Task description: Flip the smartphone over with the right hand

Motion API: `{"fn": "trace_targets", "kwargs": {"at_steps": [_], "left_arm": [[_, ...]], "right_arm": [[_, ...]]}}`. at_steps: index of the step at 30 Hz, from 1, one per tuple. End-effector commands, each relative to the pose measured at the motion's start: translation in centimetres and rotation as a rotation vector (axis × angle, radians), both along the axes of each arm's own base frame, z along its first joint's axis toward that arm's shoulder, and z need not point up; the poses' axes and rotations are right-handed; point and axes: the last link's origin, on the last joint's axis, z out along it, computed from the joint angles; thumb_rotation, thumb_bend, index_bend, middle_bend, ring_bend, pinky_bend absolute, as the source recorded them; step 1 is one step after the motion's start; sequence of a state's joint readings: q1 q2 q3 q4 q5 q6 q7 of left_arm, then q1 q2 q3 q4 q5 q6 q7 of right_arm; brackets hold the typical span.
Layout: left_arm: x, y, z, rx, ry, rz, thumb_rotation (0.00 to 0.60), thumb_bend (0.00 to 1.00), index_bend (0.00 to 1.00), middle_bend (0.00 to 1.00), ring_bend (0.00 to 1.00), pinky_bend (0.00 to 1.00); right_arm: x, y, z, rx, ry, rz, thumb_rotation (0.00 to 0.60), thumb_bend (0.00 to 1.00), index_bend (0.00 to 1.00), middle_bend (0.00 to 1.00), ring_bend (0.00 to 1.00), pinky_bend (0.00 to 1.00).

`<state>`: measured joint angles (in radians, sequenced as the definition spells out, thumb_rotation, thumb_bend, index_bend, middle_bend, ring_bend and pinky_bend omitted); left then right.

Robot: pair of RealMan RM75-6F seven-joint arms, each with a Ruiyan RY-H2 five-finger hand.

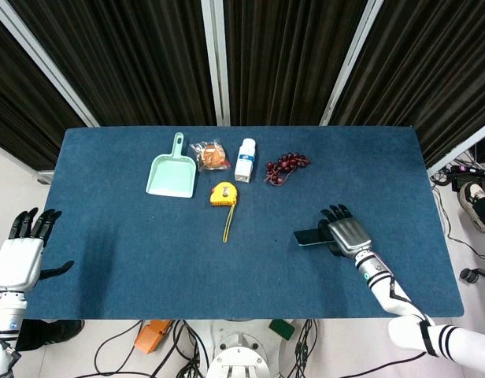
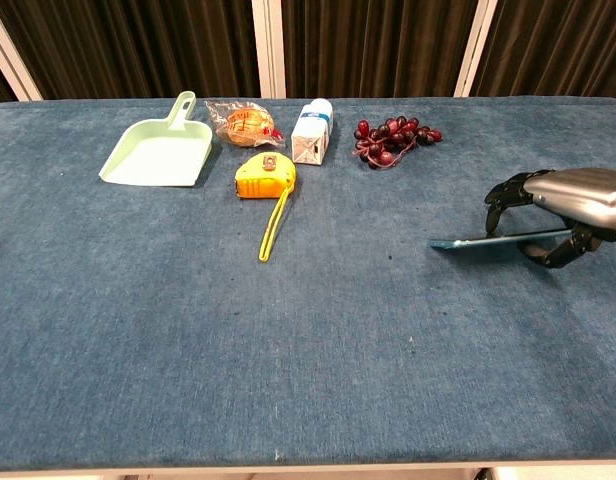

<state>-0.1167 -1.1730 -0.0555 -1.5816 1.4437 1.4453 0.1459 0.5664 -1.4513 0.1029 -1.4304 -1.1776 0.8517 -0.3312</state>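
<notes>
The smartphone (image 2: 483, 241) is lifted off the blue table and shows nearly edge-on as a thin teal line in the chest view; from the head view the smartphone (image 1: 307, 237) appears as a narrow dark slab. My right hand (image 2: 560, 212) grips its right end, fingers over the top and thumb below; in the head view the right hand (image 1: 347, 235) sits at the table's right front. My left hand (image 1: 22, 258) hangs off the table's left edge, fingers spread, holding nothing.
Along the back of the table (image 1: 132, 236) lie a mint dustpan (image 1: 172, 173), a wrapped bun (image 1: 210, 154), a small white carton (image 1: 245, 160) and dark red grapes (image 1: 285, 166). A yellow tape measure (image 1: 223, 194) with its wrist strap stretched out lies nearer the middle.
</notes>
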Motion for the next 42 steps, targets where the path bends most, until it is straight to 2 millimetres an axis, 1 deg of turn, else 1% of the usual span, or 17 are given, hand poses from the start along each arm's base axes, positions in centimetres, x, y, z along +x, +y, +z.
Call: {"fn": "trace_targets", "kwargs": {"at_steps": [1,8,18,23,26,29,31,32,34,36,38,39,40,42], "left_arm": [[0.0,0.0,0.0,-0.001,0.001,0.002,0.6,0.11,0.11,0.09,0.01,0.0],[-0.2,0.0,0.3,0.002,0.005,0.008,0.6,0.11,0.11,0.09,0.01,0.0],[-0.4,0.1,0.1,-0.004,0.003,0.014,0.6,0.11,0.11,0.09,0.01,0.0],[-0.5,0.1,0.1,-0.002,0.002,0.015,0.6,0.11,0.11,0.09,0.01,0.0],[-0.5,0.1,0.1,0.001,0.001,0.016,0.6,0.11,0.11,0.09,0.01,0.0],[-0.5,0.2,0.2,0.004,0.0,0.013,0.6,0.11,0.11,0.09,0.01,0.0],[-0.5,0.3,0.2,0.008,-0.001,0.01,0.6,0.11,0.11,0.09,0.01,0.0],[-0.5,0.3,0.3,0.01,-0.002,0.009,0.6,0.11,0.11,0.09,0.01,0.0],[-0.4,0.3,0.3,0.015,-0.005,0.007,0.6,0.11,0.11,0.09,0.01,0.0],[-0.4,0.4,0.2,0.017,-0.006,0.005,0.6,0.11,0.11,0.09,0.01,0.0],[-0.4,0.4,0.2,0.019,-0.008,0.003,0.6,0.11,0.11,0.09,0.01,0.0],[-0.3,0.4,0.2,0.02,-0.01,0.001,0.6,0.11,0.11,0.09,0.01,0.0],[-0.3,0.3,0.2,0.02,-0.01,-0.001,0.6,0.11,0.11,0.09,0.01,0.0],[-0.2,0.3,0.2,0.023,-0.011,-0.006,0.6,0.11,0.11,0.09,0.01,0.0]], "right_arm": [[0.3,-0.5,0.3,0.0,-0.002,-0.004,0.6,0.72,0.44,0.16,0.0,0.0],[0.9,-1.8,0.6,0.007,0.003,-0.019,0.6,0.77,0.44,0.16,0.0,0.0],[2.4,-4.6,0.5,-0.015,0.023,-0.013,0.6,0.77,0.42,0.16,0.0,0.0],[2.8,-5.5,0.8,-0.056,0.035,-0.004,0.6,0.77,0.37,0.16,0.0,0.0],[2.8,-5.4,1.7,-0.109,0.028,0.007,0.6,0.77,0.33,0.16,0.0,0.0],[2.8,-4.4,3.5,-0.177,0.028,0.034,0.6,0.77,0.29,0.16,0.0,0.0],[2.6,-3.2,5.1,-0.234,0.023,0.054,0.6,0.75,0.28,0.16,0.0,0.0],[2.5,-2.6,5.9,-0.256,0.018,0.059,0.6,0.73,0.27,0.16,0.0,0.0],[2.2,-0.9,7.8,-0.305,-0.008,0.062,0.6,0.63,0.25,0.16,0.0,0.0],[1.6,1.0,9.8,-0.353,-0.031,0.058,0.6,0.51,0.22,0.16,0.0,0.0],[1.0,2.5,11.3,-0.396,-0.045,0.052,0.6,0.42,0.19,0.16,0.0,0.0],[0.6,3.5,12.2,-0.422,-0.052,0.046,0.6,0.38,0.18,0.16,0.0,0.0],[0.3,4.1,12.7,-0.435,-0.057,0.042,0.6,0.35,0.18,0.16,0.0,0.0],[-0.6,5.8,13.8,-0.466,-0.067,0.021,0.6,0.33,0.17,0.16,0.0,0.0]]}}
